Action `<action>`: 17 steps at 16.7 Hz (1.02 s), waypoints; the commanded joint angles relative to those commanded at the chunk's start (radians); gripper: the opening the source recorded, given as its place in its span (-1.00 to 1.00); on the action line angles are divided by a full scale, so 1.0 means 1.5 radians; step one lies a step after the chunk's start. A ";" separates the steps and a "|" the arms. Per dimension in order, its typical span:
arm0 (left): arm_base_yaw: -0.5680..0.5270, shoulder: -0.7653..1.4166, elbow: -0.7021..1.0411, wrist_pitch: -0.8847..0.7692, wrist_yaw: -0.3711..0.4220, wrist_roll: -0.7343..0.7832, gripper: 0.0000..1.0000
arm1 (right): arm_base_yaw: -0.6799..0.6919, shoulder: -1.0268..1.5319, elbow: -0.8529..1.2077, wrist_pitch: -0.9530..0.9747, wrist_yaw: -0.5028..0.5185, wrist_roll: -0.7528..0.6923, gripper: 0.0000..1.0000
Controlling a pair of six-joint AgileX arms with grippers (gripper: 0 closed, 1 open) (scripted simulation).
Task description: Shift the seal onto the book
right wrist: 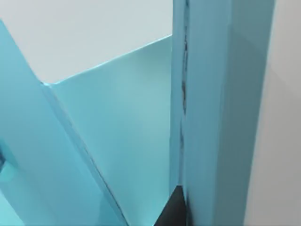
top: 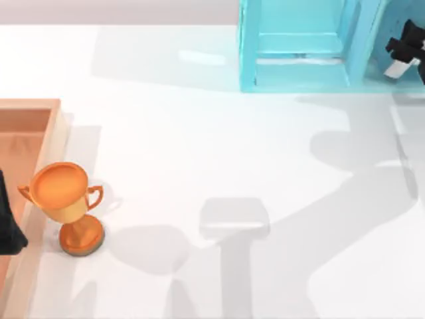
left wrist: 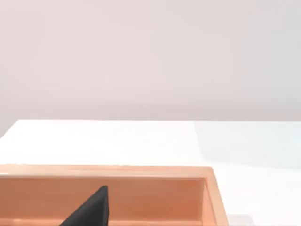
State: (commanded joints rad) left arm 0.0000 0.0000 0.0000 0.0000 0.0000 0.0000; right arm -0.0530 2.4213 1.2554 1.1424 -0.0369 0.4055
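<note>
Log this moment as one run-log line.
left end effector: over wooden tray | right end effector: at light cyan shelf unit | shiny orange trophy: upright beside tray

trophy just right of tray, table's left | shelf unit far right

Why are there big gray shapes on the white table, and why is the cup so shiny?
Top view: soft arm shadows lie across the table, darkest toward its right side, and the trophy throws a small shadow beside its base; its cup catches the light. Left wrist view: the wooden tray looks evenly lit. Right wrist view: the cyan shelf sits very close.
</note>
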 joint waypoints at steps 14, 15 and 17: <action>0.000 0.000 0.000 0.000 0.000 0.000 1.00 | 0.004 -0.244 -0.127 -0.133 -0.013 -0.001 -1.00; 0.000 0.000 0.000 0.000 0.000 0.000 1.00 | 0.004 -0.298 -0.152 -0.160 -0.015 -0.002 -1.00; 0.000 0.000 0.000 0.000 0.000 0.000 1.00 | 0.002 -0.416 -0.205 -0.216 -0.018 -0.001 -1.00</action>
State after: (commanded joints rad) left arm 0.0000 0.0000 0.0000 0.0000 0.0000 0.0000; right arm -0.0499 1.7971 0.9486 0.8180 -0.0632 0.4034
